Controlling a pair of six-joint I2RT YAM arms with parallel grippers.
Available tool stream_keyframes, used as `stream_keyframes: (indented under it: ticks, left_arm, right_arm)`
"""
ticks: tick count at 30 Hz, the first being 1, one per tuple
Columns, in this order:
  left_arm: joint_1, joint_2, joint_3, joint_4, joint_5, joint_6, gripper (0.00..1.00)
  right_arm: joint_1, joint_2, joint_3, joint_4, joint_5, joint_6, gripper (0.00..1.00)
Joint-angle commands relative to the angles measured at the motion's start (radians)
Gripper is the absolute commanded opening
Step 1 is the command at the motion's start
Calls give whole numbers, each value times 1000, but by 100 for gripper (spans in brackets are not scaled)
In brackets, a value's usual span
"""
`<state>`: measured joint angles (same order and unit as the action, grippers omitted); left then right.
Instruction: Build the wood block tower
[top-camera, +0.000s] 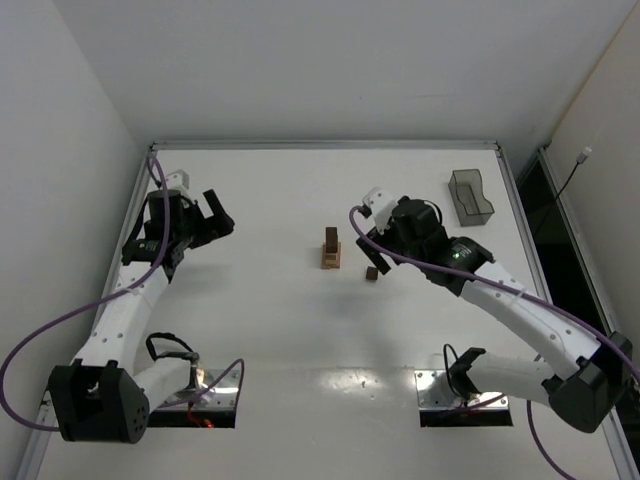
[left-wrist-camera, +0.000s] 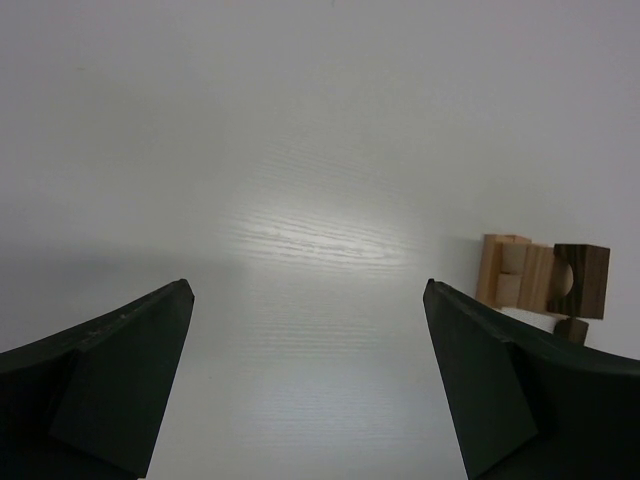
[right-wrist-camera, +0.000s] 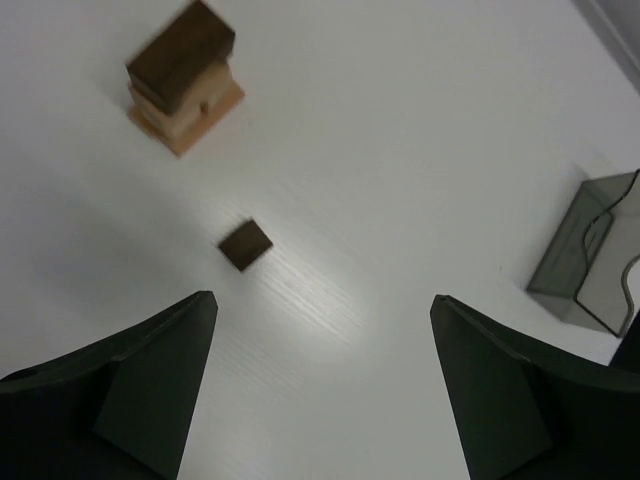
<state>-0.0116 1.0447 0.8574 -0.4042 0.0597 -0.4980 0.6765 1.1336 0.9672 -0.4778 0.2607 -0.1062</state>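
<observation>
Both sets of fingers spread wide, empty. Left gripper (left-wrist-camera: 306, 285) off to the side. Right gripper (right-wrist-camera: 320, 298) hovers just short of the loose dark block (right-wrist-camera: 245, 245). Tower (right-wrist-camera: 185, 80) stands mid-table beyond it, bin (right-wrist-camera: 590, 250) far right. Risk: the block sits diamond-wise to the fingers, so a corner pinch could twist it. A crooked placement likely topples the tower.

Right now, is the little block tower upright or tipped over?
Upright: the tower stands in layers, tan below, dark brown on top; one loose dark block sits apart.
</observation>
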Motion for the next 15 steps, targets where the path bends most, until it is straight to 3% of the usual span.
stream_keyframes:
  ticks: [1,7,10,13,15]
  left_arm:
    - [12,67,74,11,150,52,100]
    - [-59,247,138,11,192,52,100]
    - [-154,381,219,-2,177,75,100]
    - [-238,519,330,-25,141,101,82]
    - [-284,583,397,-35,109,101,61]
  right_arm:
    - [-49,6,-36,-160,-97,-121,85]
    - [-152,6,-67,-122,-57,-34,85]
    - [-208,29,-29,-131,-103,6,84]
    - [-241,55,1,-145,-132,40,82]
    - [-261,55,24,-154,-146,52,82]
